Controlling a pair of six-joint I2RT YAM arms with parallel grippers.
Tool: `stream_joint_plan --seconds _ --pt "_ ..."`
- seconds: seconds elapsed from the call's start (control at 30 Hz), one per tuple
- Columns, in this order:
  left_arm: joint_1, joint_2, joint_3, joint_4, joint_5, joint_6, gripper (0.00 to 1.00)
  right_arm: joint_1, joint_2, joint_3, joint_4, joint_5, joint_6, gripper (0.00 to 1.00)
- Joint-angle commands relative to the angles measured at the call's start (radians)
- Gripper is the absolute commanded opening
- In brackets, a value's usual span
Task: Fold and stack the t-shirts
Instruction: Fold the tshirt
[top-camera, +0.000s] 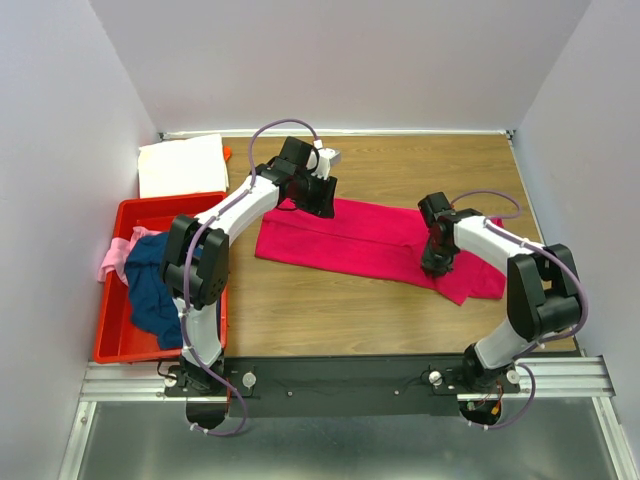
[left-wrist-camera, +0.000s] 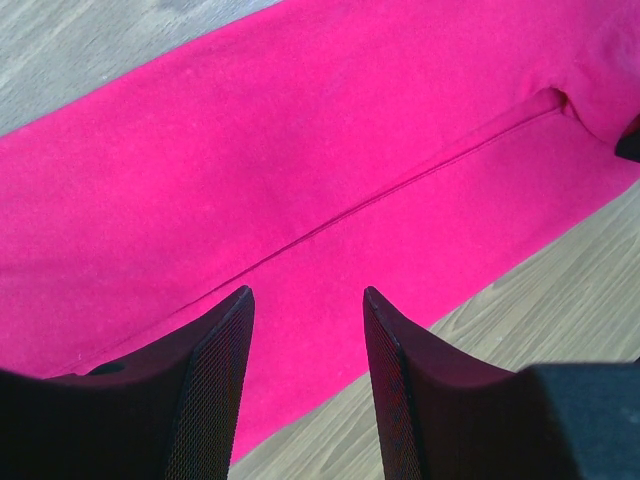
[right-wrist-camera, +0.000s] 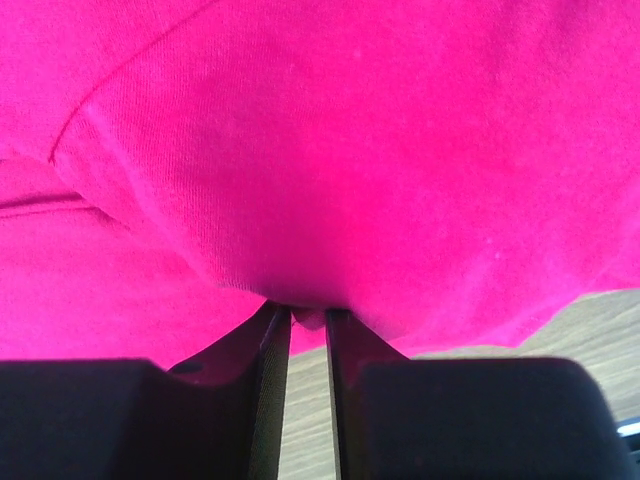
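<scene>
Wood table (top-camera: 330, 310) is spotted under the left gripper (top-camera: 322, 200) and right gripper (top-camera: 437, 265). A pale back wall (top-camera: 340, 60) is seen beyond them, with a left wall (top-camera: 50, 150) and right wall (top-camera: 590, 100) outside them. A metal rail (top-camera: 340, 375) is caught behind them. Light is spread evenly.

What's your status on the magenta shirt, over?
Left end effector open over magenta t-shirt. Right end effector shut on a fold near its right end. Red bin off left, nothing blocking.

We see a lab test cell. Blank white walls (top-camera: 350, 60) box a wooden bench (top-camera: 340, 310) fronted by aluminium rail (top-camera: 120, 378).
</scene>
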Motion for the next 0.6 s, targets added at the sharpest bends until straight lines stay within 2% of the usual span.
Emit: stream_joint_plan --seconds 0.0,0.2,0.23,0.27,0.37,0.57 --pt "0.007 -0.015 0.002 -0.011 -0.013 0.014 0.56 0.000 -0.032 -0.017 -0.043 0.014 0.018 0.27" --pt "0.005 -0.017 -0.001 -0.009 -0.012 0.011 0.56 0.000 -0.069 0.004 -0.070 0.011 0.029 0.22" --pt "0.005 -0.015 -0.001 -0.009 -0.012 0.011 0.56 0.000 -0.071 0.009 -0.075 0.002 0.023 0.13" --pt "0.005 -0.017 -0.001 -0.009 -0.010 0.009 0.56 0.000 -0.072 0.011 -0.077 -0.006 0.018 0.08" --pt "0.005 -0.014 0.002 -0.011 -0.010 0.009 0.56 -0.001 -0.068 0.011 -0.081 -0.042 0.001 0.01" --pt "0.005 -0.015 -0.009 -0.017 -0.013 0.009 0.56 0.000 -0.066 0.027 -0.097 -0.160 -0.028 0.00"
